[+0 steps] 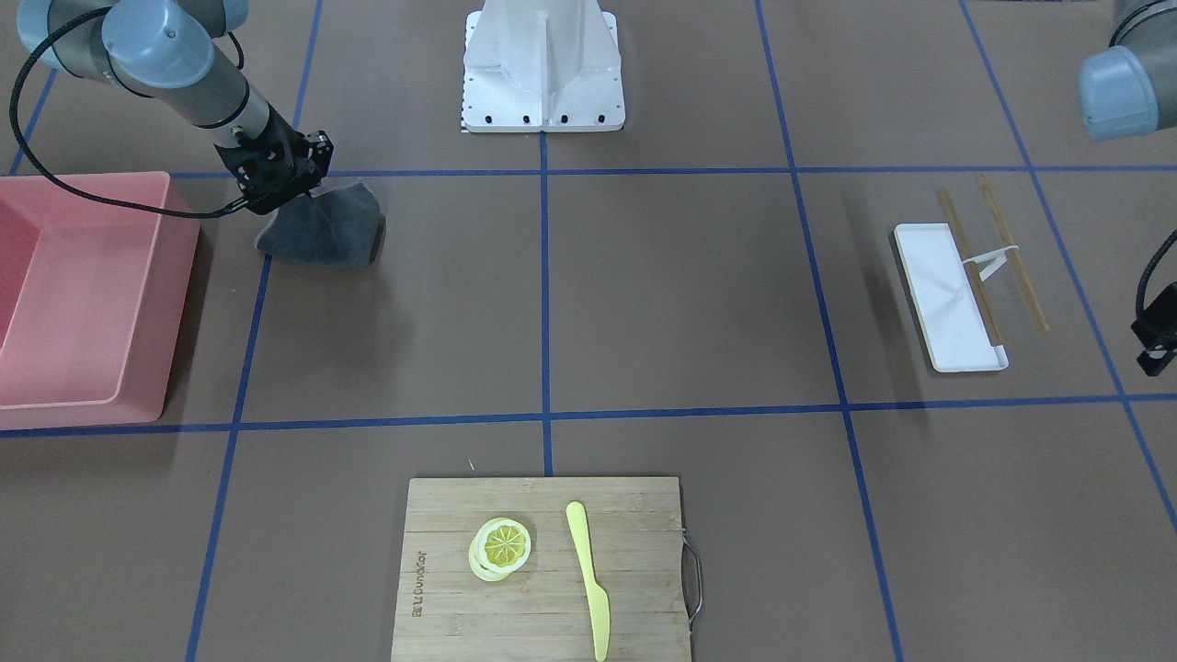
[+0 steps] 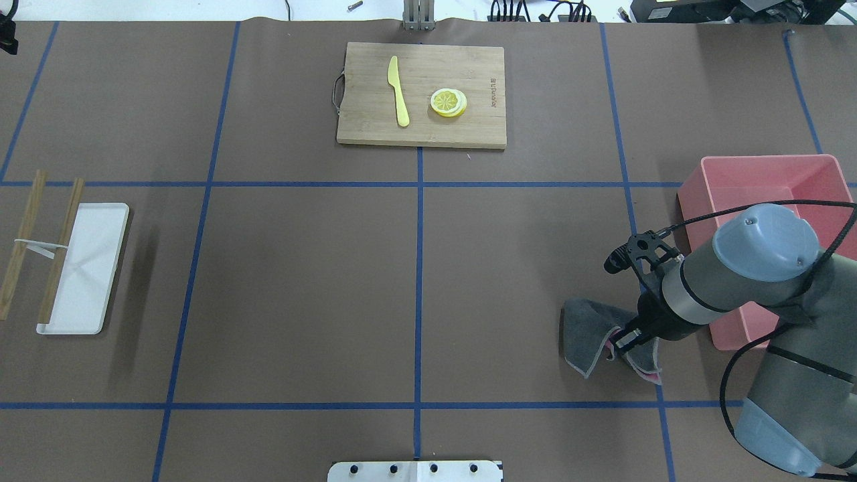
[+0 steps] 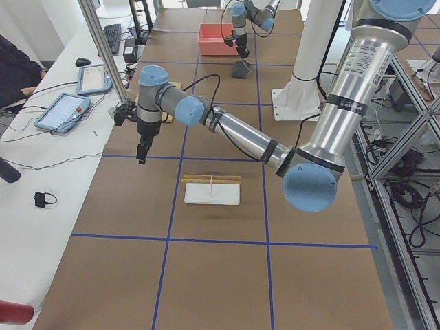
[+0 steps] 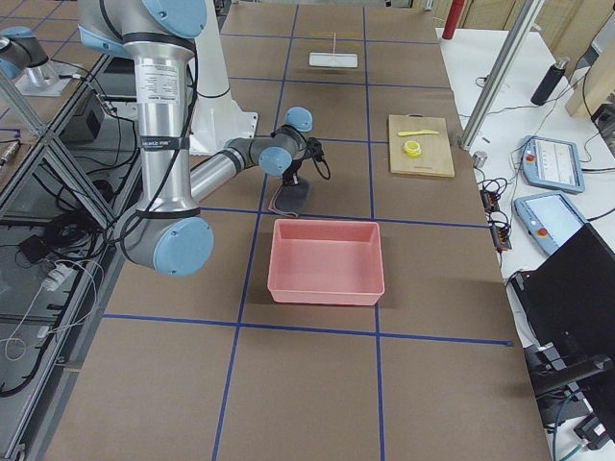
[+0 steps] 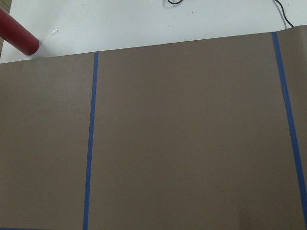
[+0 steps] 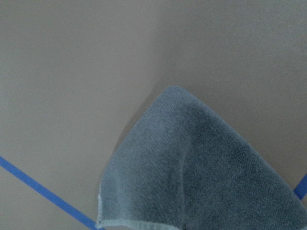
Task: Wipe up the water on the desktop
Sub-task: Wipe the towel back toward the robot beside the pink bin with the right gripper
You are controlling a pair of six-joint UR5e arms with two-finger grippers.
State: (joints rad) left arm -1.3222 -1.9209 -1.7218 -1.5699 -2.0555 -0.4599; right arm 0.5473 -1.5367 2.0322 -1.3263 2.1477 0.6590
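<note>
Desktop [image 2: 301, 288] is matte brown with blue tape lines [image 2: 419, 268].

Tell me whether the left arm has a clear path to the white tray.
Probably yes. The left gripper hangs near the white tray, with only two wooden sticks lying between them.

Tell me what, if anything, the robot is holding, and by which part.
The right gripper pinches a grey cloth at a bunched fold near its top; the rest drapes below.
</note>
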